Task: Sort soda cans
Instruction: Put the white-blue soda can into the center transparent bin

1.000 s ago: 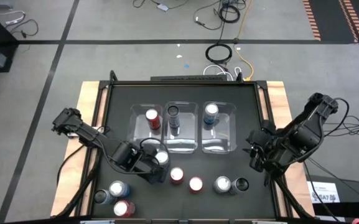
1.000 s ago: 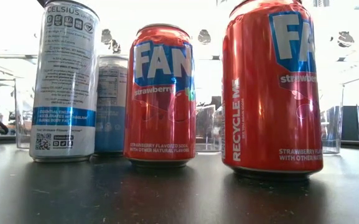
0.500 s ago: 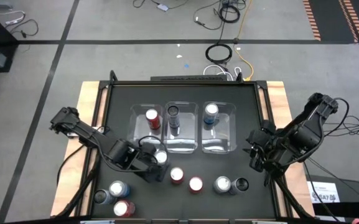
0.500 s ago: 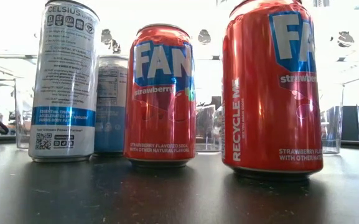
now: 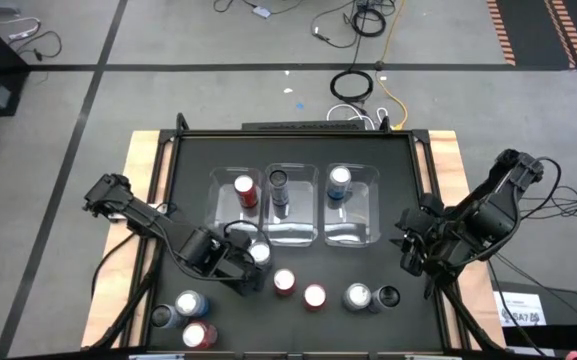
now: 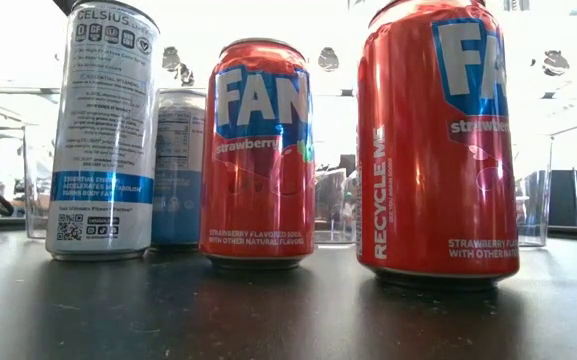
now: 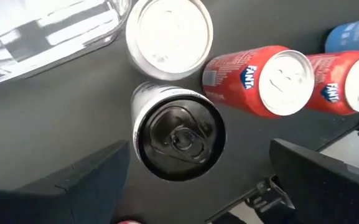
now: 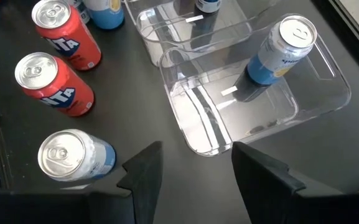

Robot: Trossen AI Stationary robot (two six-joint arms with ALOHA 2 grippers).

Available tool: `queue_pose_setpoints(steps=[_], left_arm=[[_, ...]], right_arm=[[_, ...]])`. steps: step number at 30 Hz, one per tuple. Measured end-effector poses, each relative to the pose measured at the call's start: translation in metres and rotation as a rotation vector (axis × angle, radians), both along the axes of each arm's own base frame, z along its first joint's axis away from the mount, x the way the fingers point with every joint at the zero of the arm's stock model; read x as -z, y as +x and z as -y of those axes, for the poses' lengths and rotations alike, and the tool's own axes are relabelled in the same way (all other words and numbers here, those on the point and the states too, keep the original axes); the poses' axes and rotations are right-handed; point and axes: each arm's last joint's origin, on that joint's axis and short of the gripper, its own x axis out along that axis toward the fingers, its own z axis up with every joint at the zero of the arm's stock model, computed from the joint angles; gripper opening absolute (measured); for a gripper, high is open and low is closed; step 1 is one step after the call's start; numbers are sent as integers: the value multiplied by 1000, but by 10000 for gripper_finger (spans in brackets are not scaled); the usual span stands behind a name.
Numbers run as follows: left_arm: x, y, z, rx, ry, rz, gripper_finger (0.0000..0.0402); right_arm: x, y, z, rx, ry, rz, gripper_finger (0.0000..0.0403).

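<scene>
While three clear bins sit side by side in the middle of the black table (image 5: 193,170), each holds one upright can: the left bin (image 5: 238,207) a red can (image 5: 245,188), the middle bin (image 5: 292,210) a dark can (image 5: 279,182), and the right bin (image 5: 352,212) a silver-blue can (image 5: 339,181).

In front of the bins the loose cans stand upright: three at the near left corner (image 5: 185,320), a black-topped can (image 7: 178,138) and a silver-topped can (image 7: 169,37) by the left gripper (image 5: 252,279), two red cans (image 5: 299,289) near the middle, and a silver-blue can (image 5: 357,296) touching a dark one (image 5: 388,296) to the right.

The left gripper hangs over the black-topped can with its fingers spread wide on either side, not touching it. The right gripper (image 5: 411,258) hovers beside the right bin, fingers apart and holding nothing.

Compared with half a second earlier, the left arm has barely moved; the cans and the right arm have stayed put.
</scene>
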Motion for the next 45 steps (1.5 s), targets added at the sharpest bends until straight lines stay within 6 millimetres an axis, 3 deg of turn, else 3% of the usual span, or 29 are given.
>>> queue_pose_setpoints(steps=[25, 38, 45], left_arm=[[37, 18, 11, 52, 36, -121, 390], [43, 20, 13, 55, 32, -143, 295], [41, 19, 12, 54, 30, -139, 280]], right_arm=[[0, 1, -1, 0, 7, 7, 185], [0, 1, -1, -1, 6, 7, 185], [-1, 1, 0, 3, -13, 25, 185]])
